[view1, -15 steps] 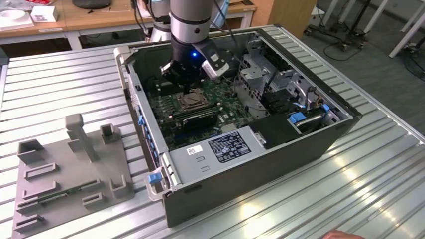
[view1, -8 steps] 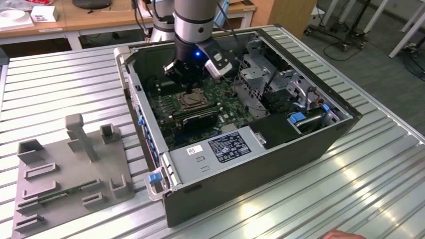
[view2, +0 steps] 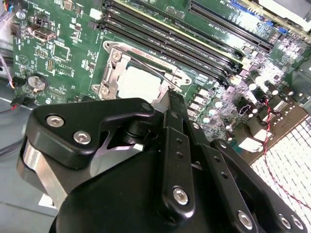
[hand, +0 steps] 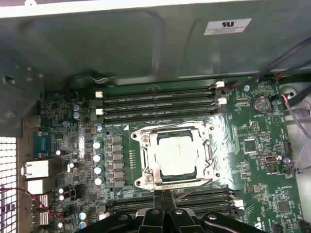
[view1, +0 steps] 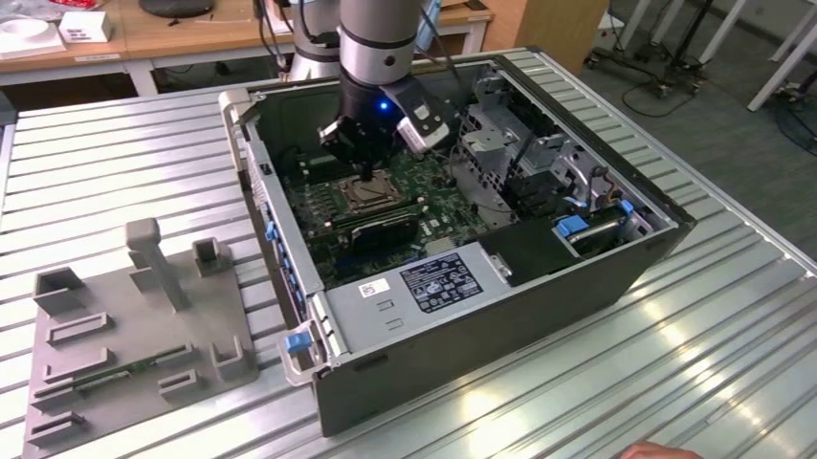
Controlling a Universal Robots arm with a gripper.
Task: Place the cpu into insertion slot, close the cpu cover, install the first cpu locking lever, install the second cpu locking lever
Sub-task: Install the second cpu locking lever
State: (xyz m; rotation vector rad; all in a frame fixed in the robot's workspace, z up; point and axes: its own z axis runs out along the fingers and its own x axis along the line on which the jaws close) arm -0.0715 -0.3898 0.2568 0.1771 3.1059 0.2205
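Cpu (hand: 176, 156), light, rigid and likely fragile, best held by its edges, sits in the socket under the cpu cover (hand: 146, 160) as the gripper (hand: 164, 200), fingers pinched together, hovers at the socket's edge.

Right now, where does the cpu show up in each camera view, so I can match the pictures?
Exterior view: the cpu sits in the socket on the motherboard, inside the open computer case, just below the gripper.
First wrist view: pale square at the picture's centre, framed by the cpu cover.
Second wrist view: pale patch just beyond the gripper's black body.
Shared landmark: the long black memory slots beside the socket.
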